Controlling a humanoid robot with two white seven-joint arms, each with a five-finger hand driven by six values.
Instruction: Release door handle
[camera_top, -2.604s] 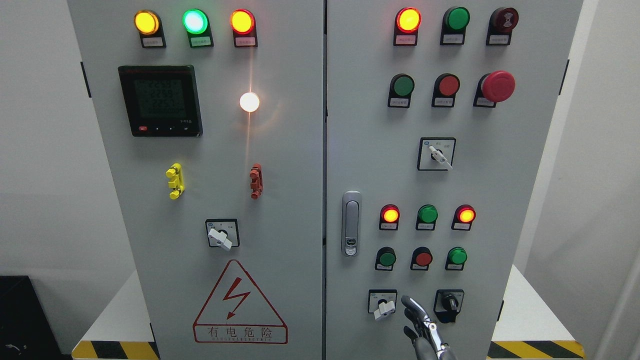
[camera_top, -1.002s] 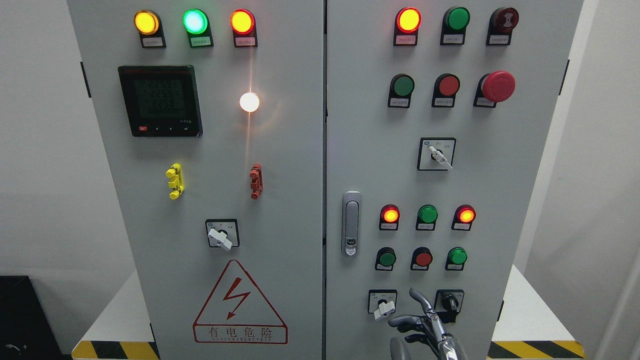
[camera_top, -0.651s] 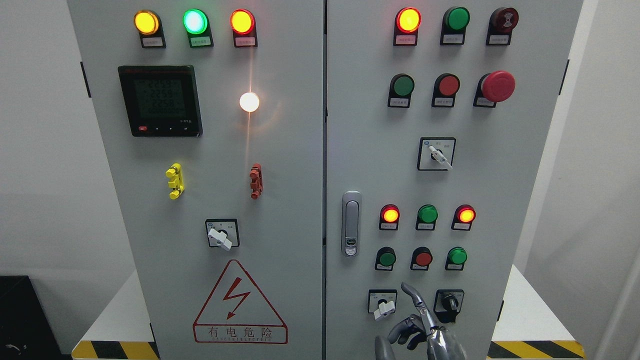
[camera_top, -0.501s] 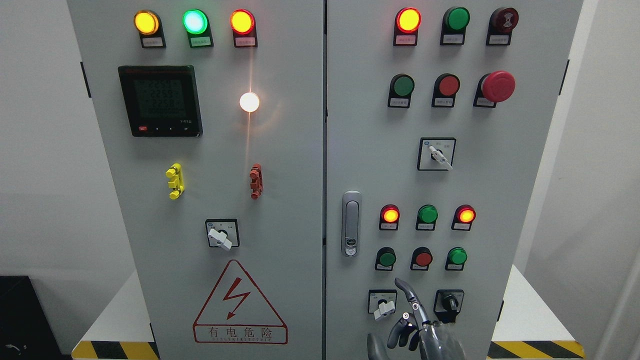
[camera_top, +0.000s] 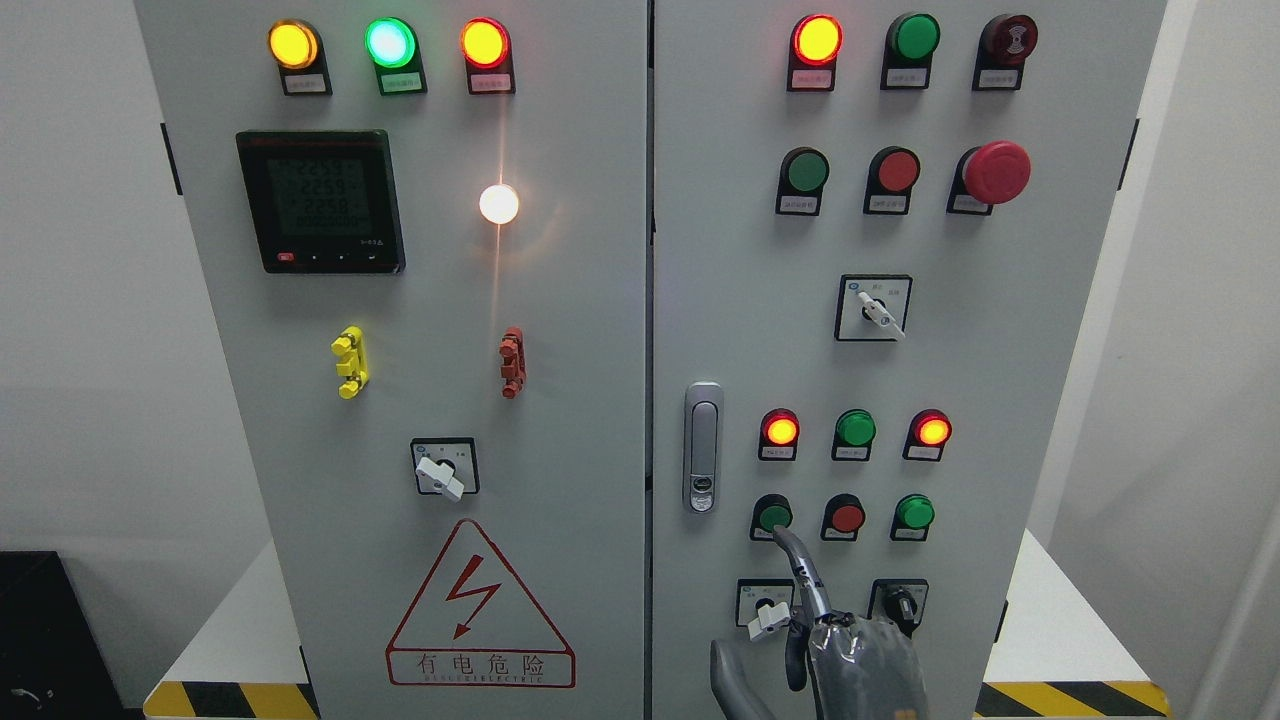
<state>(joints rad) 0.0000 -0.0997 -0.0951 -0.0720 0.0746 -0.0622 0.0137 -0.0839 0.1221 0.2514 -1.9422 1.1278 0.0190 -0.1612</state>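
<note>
The silver door handle (camera_top: 703, 447) sits upright and flush on the left edge of the right cabinet door (camera_top: 730, 300), with nothing touching it. My right hand (camera_top: 795, 615) rises from the bottom edge, below and right of the handle. Its index finger (camera_top: 797, 565) points up, its tip just under the lower-left green button (camera_top: 773, 517). The other fingers are curled and the thumb (camera_top: 725, 672) sticks out left. It holds nothing. The left arm is out of view.
A white rotary switch (camera_top: 768, 618) sits beside the hand and a black knob (camera_top: 900, 603) is partly hidden behind it. Red button (camera_top: 847, 517) and green button (camera_top: 914, 512) lie to the right. The left door (camera_top: 560, 400) is closed.
The right hand has turned at the wrist. Its fingers curled in while the index finger stretched up from beside the rotary switch to just under the lower-left green button.
</note>
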